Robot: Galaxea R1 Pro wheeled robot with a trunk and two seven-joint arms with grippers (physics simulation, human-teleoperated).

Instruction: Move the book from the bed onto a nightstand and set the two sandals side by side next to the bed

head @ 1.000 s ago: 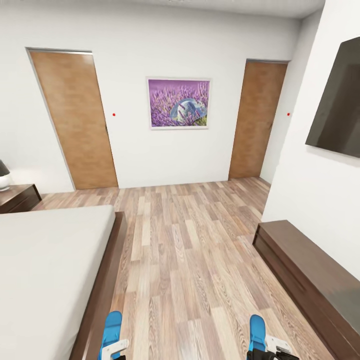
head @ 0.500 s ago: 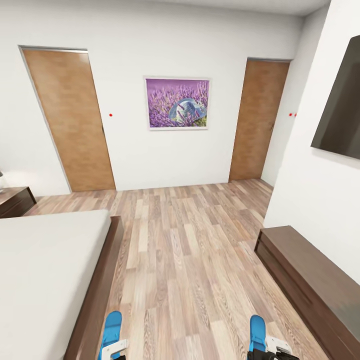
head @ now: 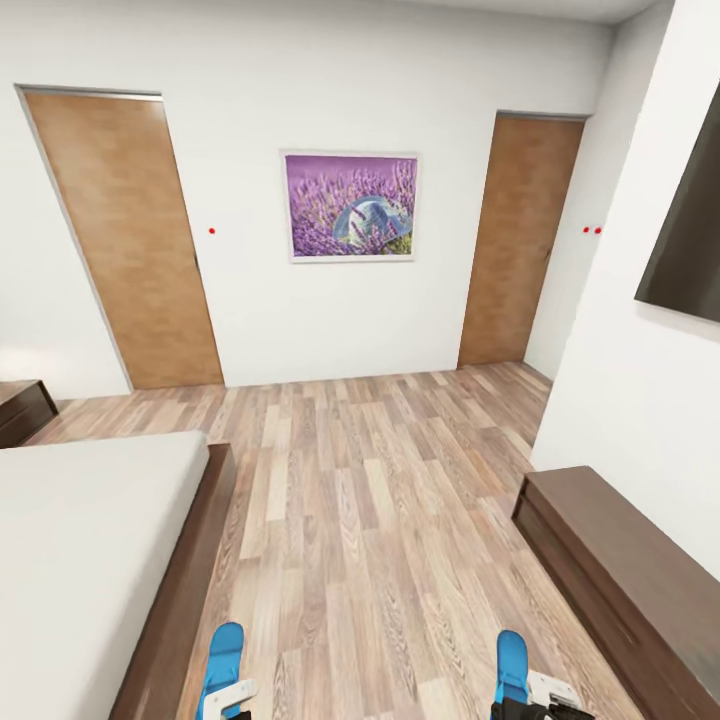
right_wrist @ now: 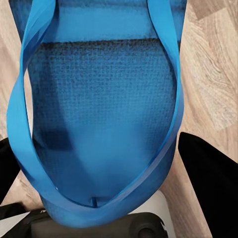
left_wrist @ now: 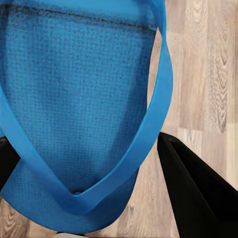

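view moved forward | bed (head: 90,540) and nightstand (head: 22,408) slid left

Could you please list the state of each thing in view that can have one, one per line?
Left door: closed.
Right door: closed.
Left hand: shut on a blue sandal, above the floor.
Right hand: shut on the other blue sandal, above the floor.
Bed: the mattress part in view is bare.
Wall screen: dark.

A home bedroom: bed (head: 90,540), nightstand (head: 22,408), framed picture (head: 350,206).
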